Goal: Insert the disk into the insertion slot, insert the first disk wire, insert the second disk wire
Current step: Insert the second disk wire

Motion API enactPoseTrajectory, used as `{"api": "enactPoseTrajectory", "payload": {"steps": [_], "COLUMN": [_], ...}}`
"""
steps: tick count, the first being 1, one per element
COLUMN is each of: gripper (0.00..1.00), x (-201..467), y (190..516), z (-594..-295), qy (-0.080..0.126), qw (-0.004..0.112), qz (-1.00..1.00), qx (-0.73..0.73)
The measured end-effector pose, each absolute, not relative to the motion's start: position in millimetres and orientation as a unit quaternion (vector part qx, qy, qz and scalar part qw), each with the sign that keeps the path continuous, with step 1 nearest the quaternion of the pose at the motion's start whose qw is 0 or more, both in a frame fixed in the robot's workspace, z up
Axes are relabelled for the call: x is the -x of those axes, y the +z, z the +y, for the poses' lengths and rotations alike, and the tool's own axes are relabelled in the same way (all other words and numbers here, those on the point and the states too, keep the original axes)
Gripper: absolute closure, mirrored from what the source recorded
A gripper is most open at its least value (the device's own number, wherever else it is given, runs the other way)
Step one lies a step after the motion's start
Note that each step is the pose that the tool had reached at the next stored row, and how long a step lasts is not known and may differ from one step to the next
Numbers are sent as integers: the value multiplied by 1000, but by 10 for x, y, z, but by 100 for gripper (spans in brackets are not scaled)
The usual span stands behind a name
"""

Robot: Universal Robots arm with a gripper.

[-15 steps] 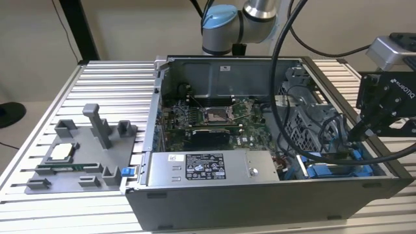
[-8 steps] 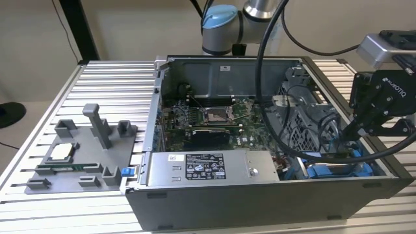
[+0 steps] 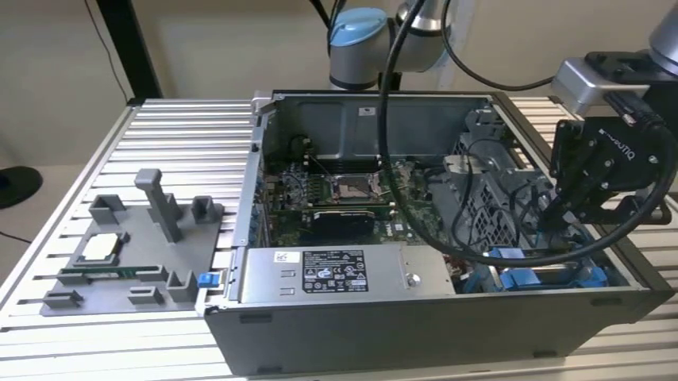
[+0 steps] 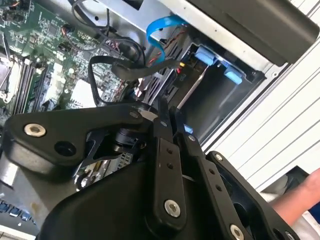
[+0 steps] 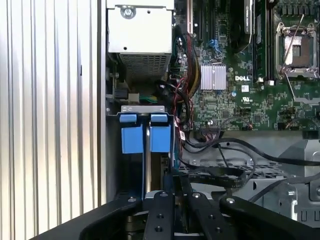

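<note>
Disk (image 5: 146, 167) in slot (image 5: 131, 150), label unseen.

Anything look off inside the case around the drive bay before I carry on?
Nothing looks damaged or spilled. The gripper hangs over the insertion slot at the case's corner, with loose black cables draped across the metal cage beside it. A person's hand is close outside the case in the second wrist view.

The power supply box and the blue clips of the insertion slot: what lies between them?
In the first wrist view, a bundle of coloured wires lies between the power supply box and the blue clips.
</note>
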State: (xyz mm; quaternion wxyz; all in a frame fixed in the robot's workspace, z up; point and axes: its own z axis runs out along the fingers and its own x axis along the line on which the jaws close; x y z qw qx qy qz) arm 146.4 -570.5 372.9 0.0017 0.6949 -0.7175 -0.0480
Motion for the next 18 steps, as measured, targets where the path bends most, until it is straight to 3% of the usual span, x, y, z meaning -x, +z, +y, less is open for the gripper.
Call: {"api": "enactPoseTrajectory", "payload": {"steps": [2, 11, 18], "gripper": [100, 100, 100], "x": [-1416, -1285, -1187], "y": [3728, 3709, 3676], "z": [-5706, -5709, -5718], "qy": [-43, 8, 17], "qw": [-4, -57, -66], "qz": [-718, -715, -714], "qx": [-695, -697, -696]}}
